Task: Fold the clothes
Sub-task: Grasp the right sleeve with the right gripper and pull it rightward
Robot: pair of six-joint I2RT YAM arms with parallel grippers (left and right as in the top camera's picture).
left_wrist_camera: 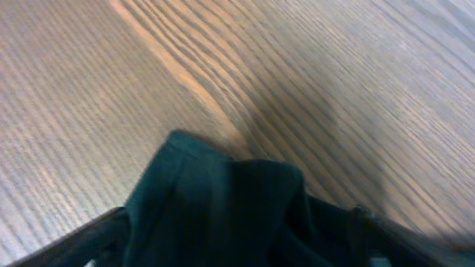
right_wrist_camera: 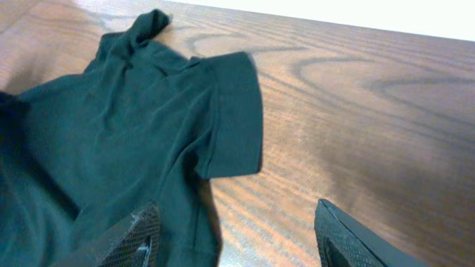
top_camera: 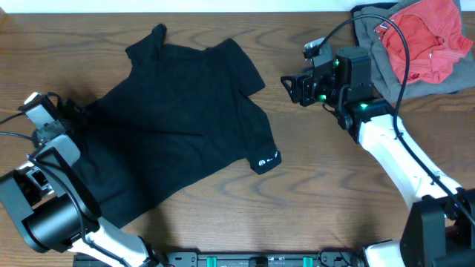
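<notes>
The clothes, a black T-shirt (top_camera: 178, 119), lie spread on the wooden table, with a white logo patch (top_camera: 264, 161) at the lower right corner. My left gripper (top_camera: 73, 111) is at the shirt's left edge. In the left wrist view its fingers (left_wrist_camera: 96, 231) stand wide apart, open, with a bunched fold of the black fabric (left_wrist_camera: 223, 208) lying between them. My right gripper (top_camera: 291, 87) hovers just right of the shirt's right sleeve (right_wrist_camera: 234, 119). It is open (right_wrist_camera: 237, 248), its fingers over the bare table, with nothing held.
A red garment (top_camera: 427, 37) lies on a grey garment (top_camera: 373, 33) in the back right corner, behind the right arm. A black cable (top_camera: 397, 52) arcs over them. The table's far edge (right_wrist_camera: 334, 22) runs close behind the shirt.
</notes>
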